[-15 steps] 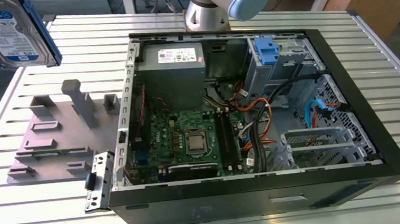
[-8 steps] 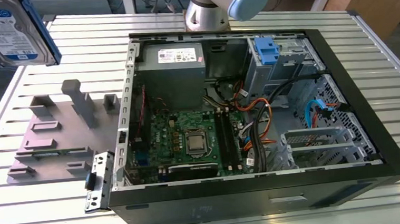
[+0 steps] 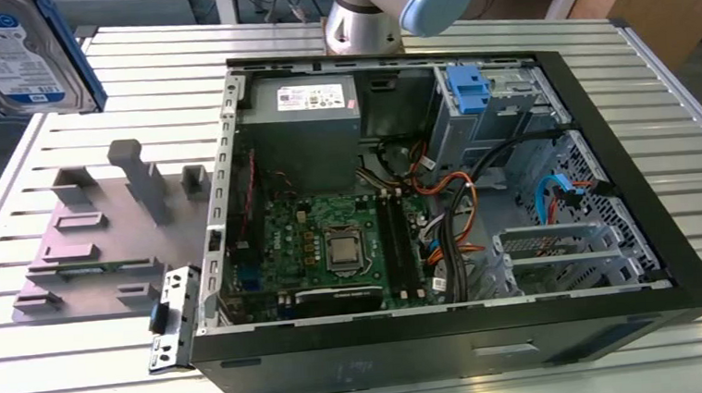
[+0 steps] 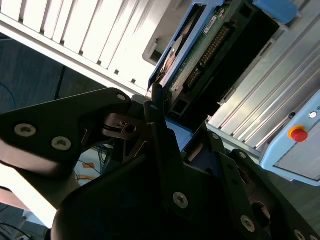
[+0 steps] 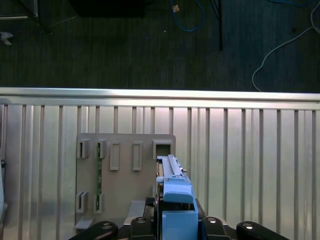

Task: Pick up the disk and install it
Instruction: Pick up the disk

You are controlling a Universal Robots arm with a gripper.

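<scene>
**Disk [image 3: 18, 55] aloft, clamped in gripper [image 5: 177, 226]**

Hangs at ten o'clock from open computer case [image 3: 399, 351], over the slatted table [image 3: 693, 135]. Probably stiff, dense, shock-sensitive, smooth-faced; best gripped on blue frame [image 5: 177, 192] edges, away from circuit board [image 4: 200, 65].

Bright even light; glare blows out table slats [image 4: 75, 35] in second wrist view; floor [image 5: 150, 45] dim.

Robotics lab: slatted aluminium bench [image 3: 157, 80], robot arm [image 3: 370, 14], opened computer case [image 3: 460, 337].
</scene>
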